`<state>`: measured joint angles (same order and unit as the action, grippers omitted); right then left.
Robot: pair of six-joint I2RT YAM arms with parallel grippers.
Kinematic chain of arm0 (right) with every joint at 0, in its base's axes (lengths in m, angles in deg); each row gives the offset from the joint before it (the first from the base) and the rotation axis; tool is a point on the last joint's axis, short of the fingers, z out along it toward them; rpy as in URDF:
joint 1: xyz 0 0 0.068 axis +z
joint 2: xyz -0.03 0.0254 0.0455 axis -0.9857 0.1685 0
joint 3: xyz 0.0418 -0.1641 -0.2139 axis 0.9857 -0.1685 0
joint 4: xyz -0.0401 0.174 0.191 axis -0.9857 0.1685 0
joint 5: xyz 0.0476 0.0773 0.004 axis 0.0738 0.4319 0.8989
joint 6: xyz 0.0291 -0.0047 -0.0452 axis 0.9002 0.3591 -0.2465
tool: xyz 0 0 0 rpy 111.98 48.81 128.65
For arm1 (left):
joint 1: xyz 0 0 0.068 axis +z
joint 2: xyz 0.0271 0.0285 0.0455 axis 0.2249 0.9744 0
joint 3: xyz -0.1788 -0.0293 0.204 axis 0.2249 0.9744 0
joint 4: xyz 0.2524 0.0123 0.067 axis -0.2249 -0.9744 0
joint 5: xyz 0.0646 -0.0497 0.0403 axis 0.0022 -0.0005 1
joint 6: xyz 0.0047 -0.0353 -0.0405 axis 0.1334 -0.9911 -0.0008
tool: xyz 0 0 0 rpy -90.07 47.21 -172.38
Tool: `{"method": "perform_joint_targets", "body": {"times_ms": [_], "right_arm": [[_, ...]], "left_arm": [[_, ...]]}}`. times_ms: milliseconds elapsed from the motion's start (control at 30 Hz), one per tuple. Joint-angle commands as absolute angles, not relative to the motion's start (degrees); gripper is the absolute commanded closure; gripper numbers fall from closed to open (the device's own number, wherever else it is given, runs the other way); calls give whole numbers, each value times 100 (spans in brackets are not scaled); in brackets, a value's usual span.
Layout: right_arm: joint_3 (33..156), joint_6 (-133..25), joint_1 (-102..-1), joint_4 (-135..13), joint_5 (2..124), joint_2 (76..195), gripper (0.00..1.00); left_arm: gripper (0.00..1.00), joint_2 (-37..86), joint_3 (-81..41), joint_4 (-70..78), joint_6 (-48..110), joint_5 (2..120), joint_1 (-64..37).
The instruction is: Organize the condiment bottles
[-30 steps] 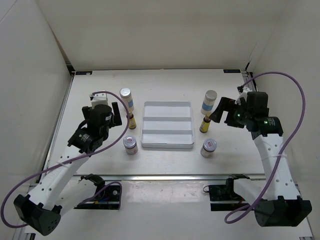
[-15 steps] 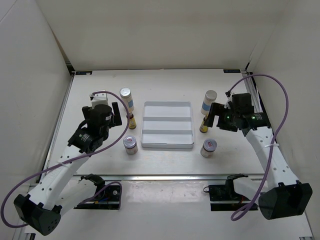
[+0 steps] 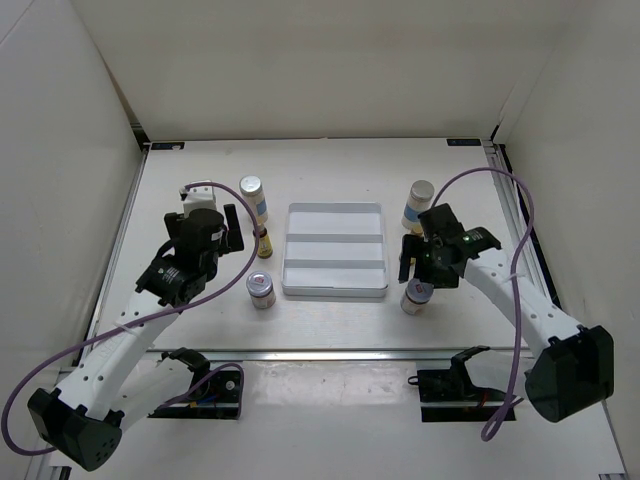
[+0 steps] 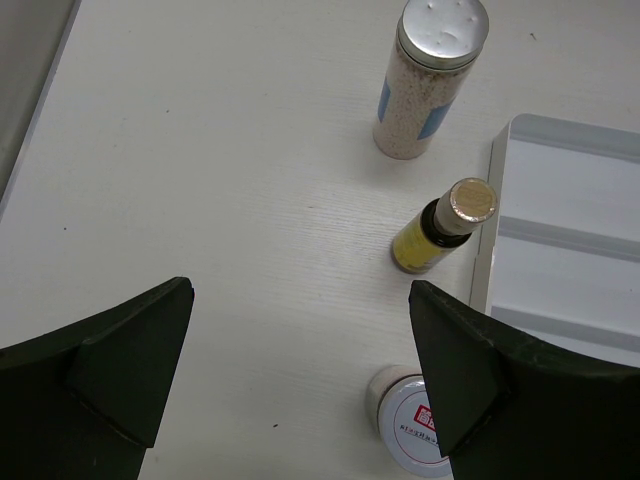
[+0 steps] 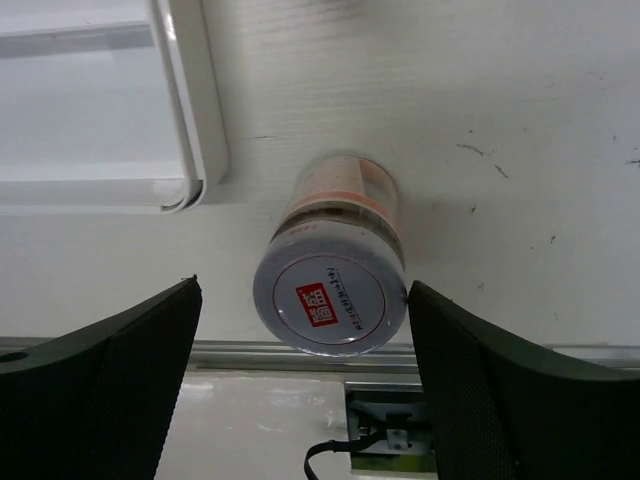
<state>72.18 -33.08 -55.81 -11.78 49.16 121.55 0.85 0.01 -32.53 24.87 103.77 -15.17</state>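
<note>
On the left of the grey tray (image 3: 286, 250) stand three condiment bottles: a tall white bottle (image 4: 428, 75) with silver cap and blue band at the far end, a slim amber bottle (image 4: 445, 228) with yellow label, and nearest a left jar (image 4: 412, 430). The left gripper (image 4: 300, 380) gapes wide, holding nothing. On the right, the right gripper (image 5: 303, 284) straddles the right jar (image 5: 335, 290), silver-lidded with a red mark, its jaws apart and not touching it. A second white bottle (image 3: 419, 203) stands farther.
</note>
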Motion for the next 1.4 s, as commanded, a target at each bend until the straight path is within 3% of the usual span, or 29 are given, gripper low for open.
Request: {"method": "perform_joint_targets", "body": {"times_ms": [0, 200, 333, 467, 600, 700, 1000, 1367], "right_arm": [[7184, -3016, -5508, -969, 4585, 12400, 16], [6999, -2911, -5455, -1021, 4584, 12524, 19], [6876, -2910, -5402, -1021, 4584, 12524, 26], [6876, -2857, -5402, -1021, 4584, 12471, 41], [7130, -2857, -5402, -890, 4470, 12261, 69], [7699, -3041, -5210, -740, 4470, 12032, 80], [9354, -3744, -4155, -740, 4242, 12927, 94], [9250, -4053, -3970, -1504, 4698, 14395, 96]], "left_arm": [[0, 65, -85, -3206, 2527, 10344, -1530], [0, 12, -85, -3206, 2527, 10344, -1530], [0, 12, -85, -3206, 2527, 10344, -1530], [0, 12, -85, -3206, 2527, 10344, -1530], [0, 12, -85, -3206, 2527, 10344, -1530], [0, 12, -85, -3206, 2527, 10344, -1530], [0, 12, -85, -3206, 2527, 10344, -1530], [0, 12, -85, -3206, 2527, 10397, -1530]]}}
